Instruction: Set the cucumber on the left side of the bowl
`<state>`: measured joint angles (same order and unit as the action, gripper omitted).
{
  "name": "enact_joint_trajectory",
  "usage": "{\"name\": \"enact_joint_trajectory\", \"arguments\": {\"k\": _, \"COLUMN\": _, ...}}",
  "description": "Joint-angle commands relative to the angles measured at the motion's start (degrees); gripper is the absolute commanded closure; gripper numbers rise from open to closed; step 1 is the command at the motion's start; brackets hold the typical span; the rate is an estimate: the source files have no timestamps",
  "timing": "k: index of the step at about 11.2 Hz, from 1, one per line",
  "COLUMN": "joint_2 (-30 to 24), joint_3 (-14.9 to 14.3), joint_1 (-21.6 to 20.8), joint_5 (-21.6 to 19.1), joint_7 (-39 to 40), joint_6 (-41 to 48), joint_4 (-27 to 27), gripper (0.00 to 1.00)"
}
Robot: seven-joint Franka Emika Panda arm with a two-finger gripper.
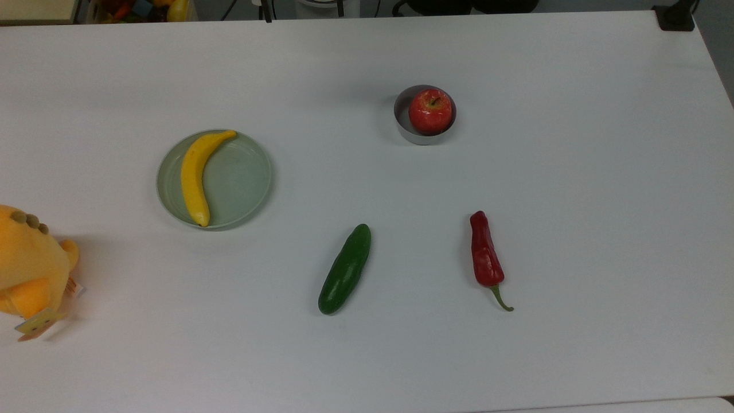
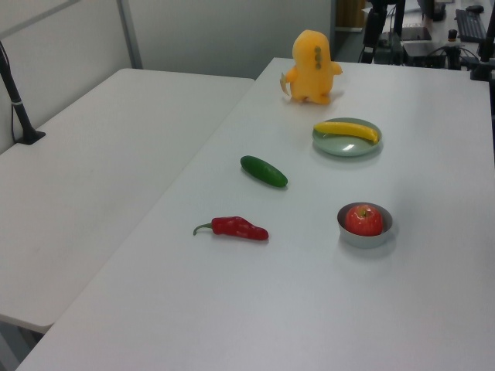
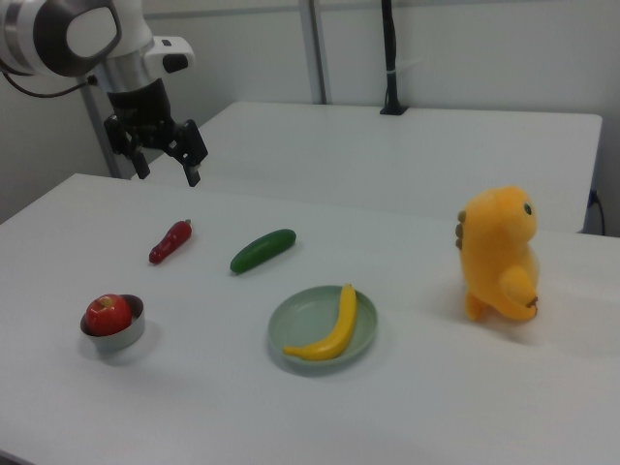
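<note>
your white table (image 1: 573, 115) carries the cucumber (image 1: 344, 269) lying free between the red pepper (image 1: 485, 253) and the plate (image 1: 241, 183), well apart from the bowl (image 1: 408, 133) holding an apple (image 1: 430, 111). your gripper (image 3: 167, 165) hangs above, fingers spread wide, empty.

Dk green cucumber (image 1: 344, 269), grey bowl (image 1: 403, 131), red apple (image 1: 429, 111)

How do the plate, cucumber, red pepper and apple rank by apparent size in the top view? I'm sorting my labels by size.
Largest to smallest:
1. plate
2. cucumber and red pepper, about alike in length, so not ranked apart
3. apple
</note>
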<state>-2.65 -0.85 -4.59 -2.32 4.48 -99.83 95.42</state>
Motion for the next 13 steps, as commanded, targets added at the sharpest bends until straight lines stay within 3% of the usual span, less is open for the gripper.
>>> {"name": "enact_joint_trajectory", "arguments": {"k": 1, "joint_2": -0.1, "joint_3": -0.2, "joint_1": 0.5, "joint_5": -1.1, "joint_7": 0.8, "joint_6": 0.8, "joint_4": 0.6, "gripper": 0.0}}
{"name": "enact_joint_trajectory", "arguments": {"k": 9, "joint_2": -0.4, "joint_3": -0.5, "joint_1": -0.2, "joint_5": -0.8, "joint_7": 1.6, "joint_6": 2.3, "joint_4": 0.6, "gripper": 0.0}}
{"name": "enact_joint_trajectory", "arguments": {"k": 13, "joint_2": 5.1, "joint_3": -0.1, "joint_1": -3.6, "joint_5": -0.6, "joint_7": -0.1, "joint_6": -3.7, "joint_4": -2.9, "gripper": 0.0}}
